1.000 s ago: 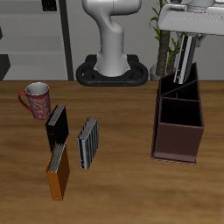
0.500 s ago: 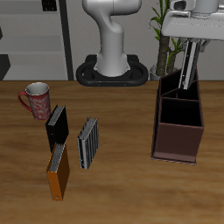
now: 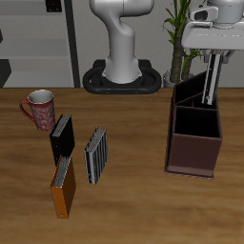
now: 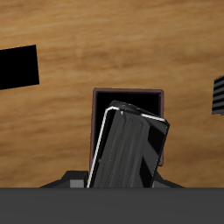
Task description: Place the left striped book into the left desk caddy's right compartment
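The tabletop is warm brown wood with a streaky grain. The caddy is dark maroon-brown, darker inside its compartments. The book held above it carries fine grey-and-black stripes with dark edges; up close it looks glossy black with a pale border. Its twin lying on the wood shows the same grey-and-black striping. Nearby lie a plain black book and a plain orange book. The mug is patterned red and white. The pincer is white.

Wooden table, grey shelving behind, potted plant beside.
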Motion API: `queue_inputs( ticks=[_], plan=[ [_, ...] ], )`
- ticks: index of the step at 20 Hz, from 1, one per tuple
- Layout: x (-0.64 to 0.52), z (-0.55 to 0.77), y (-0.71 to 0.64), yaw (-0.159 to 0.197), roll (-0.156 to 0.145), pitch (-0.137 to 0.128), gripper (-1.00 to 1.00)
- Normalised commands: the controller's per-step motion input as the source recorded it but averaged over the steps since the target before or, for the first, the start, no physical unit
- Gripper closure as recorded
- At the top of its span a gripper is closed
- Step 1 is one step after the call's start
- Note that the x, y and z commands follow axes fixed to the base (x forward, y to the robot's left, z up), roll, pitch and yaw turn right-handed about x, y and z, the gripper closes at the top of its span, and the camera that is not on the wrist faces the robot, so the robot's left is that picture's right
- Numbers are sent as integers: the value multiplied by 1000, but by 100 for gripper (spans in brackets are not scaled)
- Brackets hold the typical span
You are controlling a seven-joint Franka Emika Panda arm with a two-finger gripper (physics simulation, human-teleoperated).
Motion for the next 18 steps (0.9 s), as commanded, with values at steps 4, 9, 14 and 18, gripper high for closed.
queue_inputs(
  ticks=[4, 9, 14, 18],
  plan=[
    [2, -24, -3, 4, -1, 2, 100],
    [14, -48, -36, -15, -10, 9, 100],
    [43, -99, 0, 2, -1, 8, 100],
    [68, -137, 31, 2, 5, 11, 100]
  ],
)
